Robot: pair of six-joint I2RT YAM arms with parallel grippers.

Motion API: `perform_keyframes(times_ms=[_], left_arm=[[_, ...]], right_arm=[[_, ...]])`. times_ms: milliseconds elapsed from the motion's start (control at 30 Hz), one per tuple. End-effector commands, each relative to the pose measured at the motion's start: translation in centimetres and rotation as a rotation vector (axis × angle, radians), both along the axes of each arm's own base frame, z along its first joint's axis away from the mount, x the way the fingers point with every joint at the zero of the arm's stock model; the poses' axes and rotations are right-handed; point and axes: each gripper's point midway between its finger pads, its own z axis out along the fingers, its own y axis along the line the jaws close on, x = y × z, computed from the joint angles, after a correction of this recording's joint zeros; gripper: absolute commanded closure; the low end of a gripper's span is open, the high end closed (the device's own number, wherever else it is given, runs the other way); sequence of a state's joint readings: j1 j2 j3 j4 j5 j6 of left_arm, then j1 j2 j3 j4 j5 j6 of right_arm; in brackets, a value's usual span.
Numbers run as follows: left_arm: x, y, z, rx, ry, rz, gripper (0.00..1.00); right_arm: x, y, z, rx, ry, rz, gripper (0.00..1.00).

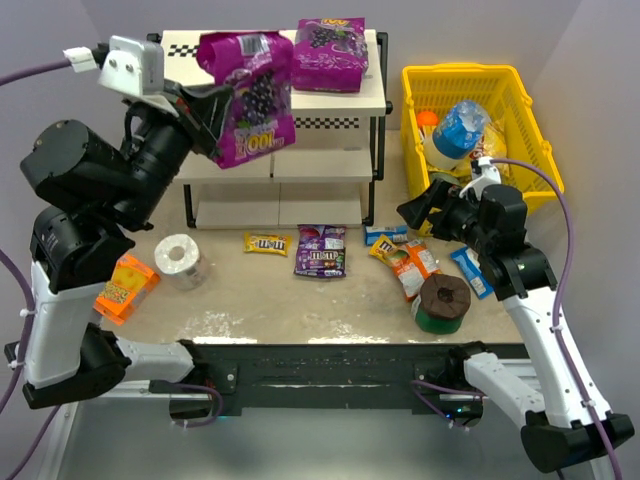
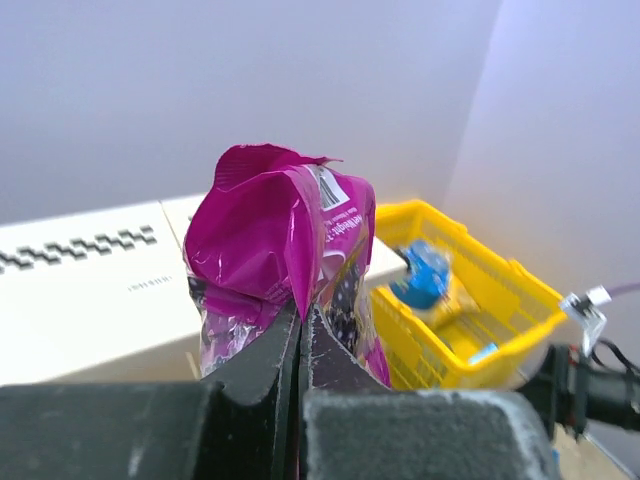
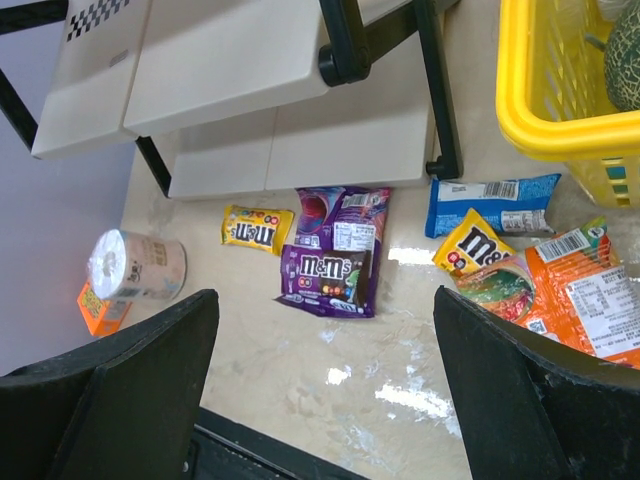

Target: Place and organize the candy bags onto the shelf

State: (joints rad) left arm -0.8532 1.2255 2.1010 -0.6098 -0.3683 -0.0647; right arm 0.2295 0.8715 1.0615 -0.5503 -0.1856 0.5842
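Observation:
My left gripper (image 1: 222, 112) is shut on the left edge of a large purple candy bag (image 1: 255, 100), held up in front of the shelf (image 1: 310, 165) at its top board. In the left wrist view the pinched bag (image 2: 270, 240) rises from the closed gripper (image 2: 300, 312). A second large purple bag (image 1: 330, 52) lies on the top board. Small bags lie on the table: yellow (image 3: 257, 228), dark purple (image 3: 330, 265), blue (image 3: 490, 203), yellow (image 3: 478, 248), orange (image 3: 570, 295). My right gripper (image 3: 325, 310) hovers open above them, holding nothing.
A yellow basket (image 1: 460, 72) with a blue-capped bottle (image 1: 462, 127) stands right of the shelf. A paper roll (image 1: 182, 260) and a flat orange box (image 1: 125, 287) lie at front left. A round green tin (image 1: 443, 303) stands at front right.

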Motion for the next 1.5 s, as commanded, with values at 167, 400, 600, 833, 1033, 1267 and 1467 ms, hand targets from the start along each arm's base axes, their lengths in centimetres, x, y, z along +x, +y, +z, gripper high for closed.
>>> perform_keyframes(times_ms=[167, 400, 600, 833, 1033, 1267, 1467], left_arm=[[2.1, 4.1, 7.9, -0.032, -0.239, 0.294, 1.00], [6.2, 4.8, 8.1, 0.072, -0.276, 0.467, 1.00], [11.5, 5.5, 5.5, 0.122, -0.232, 0.479, 1.00], [17.0, 7.0, 1.9, 0.159, -0.177, 0.377, 1.00], [21.7, 9.9, -1.7, 0.153, -0.094, 0.334, 1.00], [25.4, 10.4, -4.3, 0.157, -0.060, 0.261, 0.74], [27.5, 10.5, -4.7, 0.148, -0.072, 0.278, 0.57]], right_arm=[[0.4, 0.6, 3.5, 0.034, -0.091, 0.024, 0.08], [0.6, 0.4, 3.7, 0.018, -0.093, 0.018, 0.08], [0.7, 0.2, 3.3, 0.007, -0.082, 0.010, 0.08], [0.8, 0.1, 2.8, 0.001, -0.071, 0.005, 0.09], [1.1, 0.1, 2.3, 0.001, -0.059, 0.000, 0.09], [1.2, 0.2, 1.8, 0.011, -0.049, -0.002, 0.09], [1.1, 0.4, 1.6, 0.016, -0.042, 0.002, 0.10]])
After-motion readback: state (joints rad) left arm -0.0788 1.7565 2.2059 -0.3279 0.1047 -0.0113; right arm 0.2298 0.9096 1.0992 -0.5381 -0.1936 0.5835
